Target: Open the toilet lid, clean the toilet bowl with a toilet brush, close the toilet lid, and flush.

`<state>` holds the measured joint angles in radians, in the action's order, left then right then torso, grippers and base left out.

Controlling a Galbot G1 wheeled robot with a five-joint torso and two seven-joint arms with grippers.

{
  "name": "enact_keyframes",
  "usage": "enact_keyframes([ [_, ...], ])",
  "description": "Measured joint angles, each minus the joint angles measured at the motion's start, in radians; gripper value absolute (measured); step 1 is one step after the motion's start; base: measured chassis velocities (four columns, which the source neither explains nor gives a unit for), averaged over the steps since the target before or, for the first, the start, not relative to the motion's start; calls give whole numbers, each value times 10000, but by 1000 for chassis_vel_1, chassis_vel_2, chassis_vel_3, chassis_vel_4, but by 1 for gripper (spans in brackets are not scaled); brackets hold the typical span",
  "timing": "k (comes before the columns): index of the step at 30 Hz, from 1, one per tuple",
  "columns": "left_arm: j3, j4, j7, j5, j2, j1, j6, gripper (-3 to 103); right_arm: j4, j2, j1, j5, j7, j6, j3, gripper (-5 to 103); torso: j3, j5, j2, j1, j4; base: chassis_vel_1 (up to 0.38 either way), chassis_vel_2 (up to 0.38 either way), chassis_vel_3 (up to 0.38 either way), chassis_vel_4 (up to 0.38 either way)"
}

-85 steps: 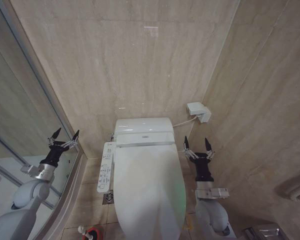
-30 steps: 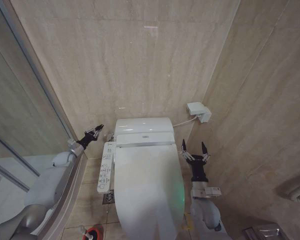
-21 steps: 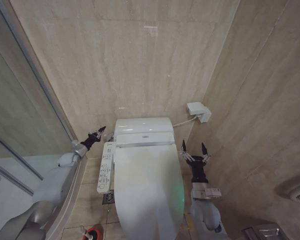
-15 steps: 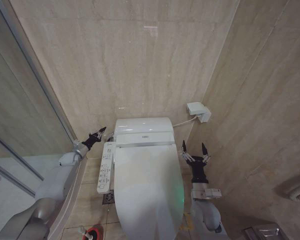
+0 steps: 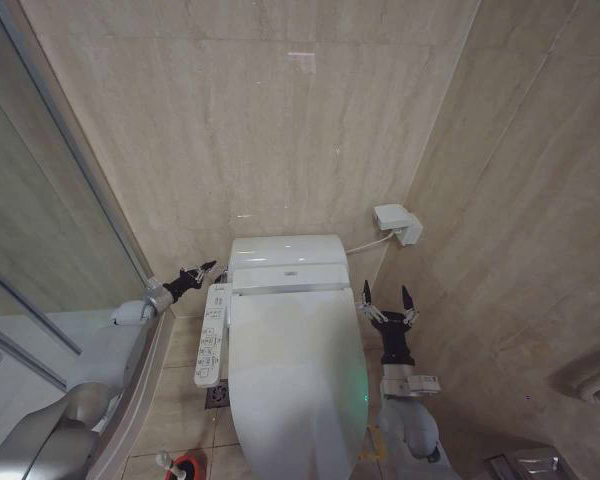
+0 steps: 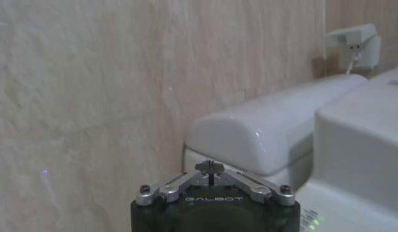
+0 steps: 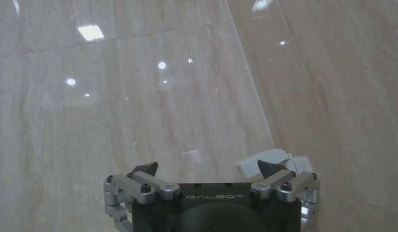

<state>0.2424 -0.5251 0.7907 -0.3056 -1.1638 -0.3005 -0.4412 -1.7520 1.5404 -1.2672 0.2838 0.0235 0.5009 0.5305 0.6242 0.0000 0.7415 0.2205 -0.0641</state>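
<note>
Task is nearly done. The large smooth white plastic oval toilet lid point(image 5: 295, 365) is lying flat and shut over the white ceramic toilet bowl point(image 5: 352, 420), so the bowl's inside is hidden and the cleaning is already done.

The left gripper point(image 5: 202, 270) is reaching in from the robot's left, hanging just beside the top end of the long white button panel point(image 5: 213, 333) and near the rear corner of the toilet, with its fingers pinched together and nothing held. In the left wrist view the left gripper point(image 6: 210, 166) is pointing at the white rounded back housing point(image 6: 263, 130) by the beige tiled wall point(image 5: 260, 120), not touching it as far as I can tell.

The right gripper point(image 5: 384, 296) is waiting upright on the toilet's right side, prongs spread apart and empty, well clear of the lid.

The toilet brush with slim white handle point(image 5: 166, 462) is sitting in its small red cup holder point(image 5: 186, 467) on the floor at the left front, put back.

Left to do, judging from this: flushing. Basically nothing else.
</note>
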Motion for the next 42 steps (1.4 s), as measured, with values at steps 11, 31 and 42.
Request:
enact_keyframes([
  [11, 108, 522, 31, 612, -324, 242, -63, 0, 134, -52, 42, 0, 5, 60, 7, 100, 0, 1, 0, 0, 2, 0, 0, 0, 0],
  [31, 70, -131, 369, 1047, 155, 111, -18, 0, 256, 26, 124, 0, 13, 105, -26, 100, 0, 0, 0, 0, 2, 0, 0, 0, 0],
  [42, -69, 536, 610, 1729, 18, 537, -162, 0, 190, 15, 18, -24, 19, 114, 7, 100, 0, -2, 0, 0, -1, 0, 0, 0, 0],
])
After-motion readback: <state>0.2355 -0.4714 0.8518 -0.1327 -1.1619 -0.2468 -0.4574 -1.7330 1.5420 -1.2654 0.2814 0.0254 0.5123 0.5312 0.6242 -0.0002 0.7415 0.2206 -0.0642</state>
